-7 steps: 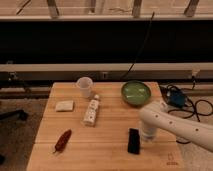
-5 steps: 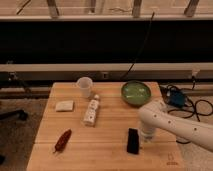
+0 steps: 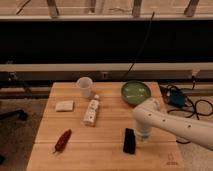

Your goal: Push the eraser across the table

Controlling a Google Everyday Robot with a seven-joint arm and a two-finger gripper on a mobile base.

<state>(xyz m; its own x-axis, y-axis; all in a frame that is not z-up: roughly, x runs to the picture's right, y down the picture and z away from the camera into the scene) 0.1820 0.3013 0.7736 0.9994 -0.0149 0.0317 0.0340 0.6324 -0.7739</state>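
Note:
The eraser [image 3: 129,140] is a small flat black block lying on the light wooden table [image 3: 100,150], at the front, right of the middle. My white arm comes in from the right. The gripper [image 3: 142,134] points down right beside the eraser's right edge, at table height.
A green bowl [image 3: 137,92] stands at the back right, just behind the arm. A white cup [image 3: 85,86] stands at the back. A white bottle [image 3: 91,111] lies in the middle. A whitish pad [image 3: 64,105] and a red pepper-like item [image 3: 62,140] lie on the left. Cables lie on the floor [image 3: 192,107] at the right.
The arm has shifted slightly left, bringing the gripper closer against the eraser's right side. The eraser has slid slightly left.

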